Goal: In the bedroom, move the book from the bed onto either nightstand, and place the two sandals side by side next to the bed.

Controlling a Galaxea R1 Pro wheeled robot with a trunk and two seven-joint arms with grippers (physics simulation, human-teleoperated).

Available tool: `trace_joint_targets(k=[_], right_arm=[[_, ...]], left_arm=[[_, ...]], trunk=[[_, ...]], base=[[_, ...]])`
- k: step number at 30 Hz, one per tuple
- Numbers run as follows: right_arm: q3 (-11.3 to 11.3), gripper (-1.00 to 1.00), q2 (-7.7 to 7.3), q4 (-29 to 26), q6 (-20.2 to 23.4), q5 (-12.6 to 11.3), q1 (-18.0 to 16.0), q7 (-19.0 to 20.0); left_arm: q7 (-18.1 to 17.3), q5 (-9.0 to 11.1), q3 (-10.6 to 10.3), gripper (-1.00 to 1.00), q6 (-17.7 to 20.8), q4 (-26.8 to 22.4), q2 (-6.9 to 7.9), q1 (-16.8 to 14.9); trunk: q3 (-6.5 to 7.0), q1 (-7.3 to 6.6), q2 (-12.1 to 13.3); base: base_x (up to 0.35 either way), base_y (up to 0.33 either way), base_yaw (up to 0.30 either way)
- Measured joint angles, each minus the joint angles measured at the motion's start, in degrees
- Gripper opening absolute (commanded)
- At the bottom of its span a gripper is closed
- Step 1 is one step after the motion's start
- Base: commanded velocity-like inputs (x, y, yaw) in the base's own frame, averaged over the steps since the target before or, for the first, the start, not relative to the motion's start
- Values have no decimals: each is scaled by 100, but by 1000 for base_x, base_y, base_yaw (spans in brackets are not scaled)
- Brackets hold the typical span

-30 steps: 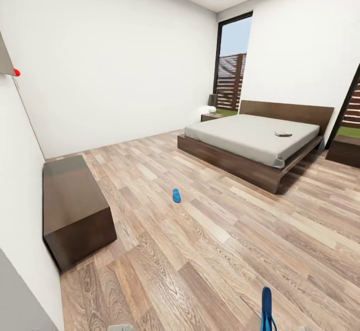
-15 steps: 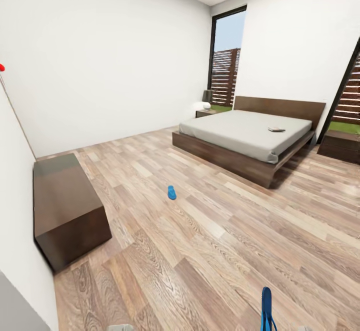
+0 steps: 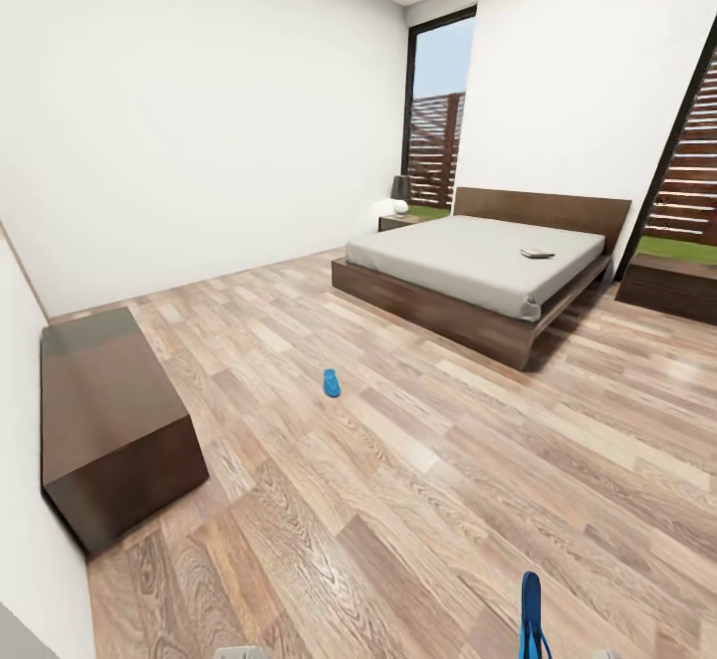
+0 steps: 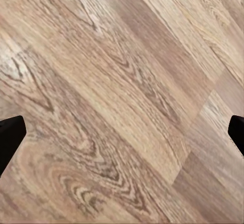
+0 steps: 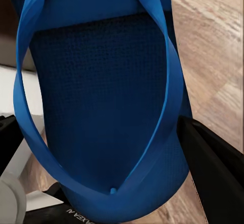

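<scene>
Right tool [image 5: 109,183]: we see it clamped on one blue sandal [image 5: 101,107], dark fingers on either side of the sole, the strap loop facing the wrist camera. In the head view this held sandal [image 3: 531,614] stands on edge at the lower rim, on our right side.

Left tool [image 4: 122,132]: released, its two dark fingertips wide apart with nothing between them, bare plank floor [image 4: 117,82] beneath.

Second sandal [image 3: 331,382]: flat on the floor, ahead and to our left, well apart from the bed, its long axis pointing roughly away from us.

Low dark cabinet [image 3: 105,420]: against the left wall, nearer than the bed.

Bed [image 3: 468,261]: ahead and to the right, far across the room.

Book [image 3: 537,253]: lying on the mattress, toward the headboard end and the right edge.

Nightstands: one [image 3: 669,286] right of the bed, another [image 3: 398,222] at its far left with a lamp.

Key relation: we judge the loose sandal lies on the left arm's side, and the empty left tool is the nearer one.
</scene>
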Motion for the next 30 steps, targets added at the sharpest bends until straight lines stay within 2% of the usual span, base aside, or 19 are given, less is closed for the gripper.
trace_joint_targets(k=[13,14,16,18,21,26,30], right_arm=[[2,-100,0,3,-5,0,0,-1],[-78,-100,-32,-31,24,-44,-19,-19],[-173,-100,-18,-96,80,-107,-18,-24],[-202,-100,-18,-156,136,-162,-20,-24],[-63,-100,5,-62,46,-54,-17,-21],[-56,-100,9,-18,-37,-22,-17,-18],[-53,-100,9,-18,-37,-21,-17,-18]], left_arm=[[2,-1,6,100,3,0,3,0],[34,-32,-23,100,35,-32,-30,-34],[98,16,45,100,100,-97,-16,-70],[162,22,43,100,136,-161,-15,-70],[66,117,95,100,40,-146,32,28],[-95,172,103,100,-121,-202,41,52],[-220,165,103,100,-243,-202,39,53]], trunk=[[0,-1,0],[0,3,2],[0,3,0],[0,3,0],[-1,3,0],[-1,3,0],[0,-1,0]], base=[[282,-54,0],[0,0,0],[0,0,0],[0,0,0],[0,0,0],[17,0,0],[283,0,0]])
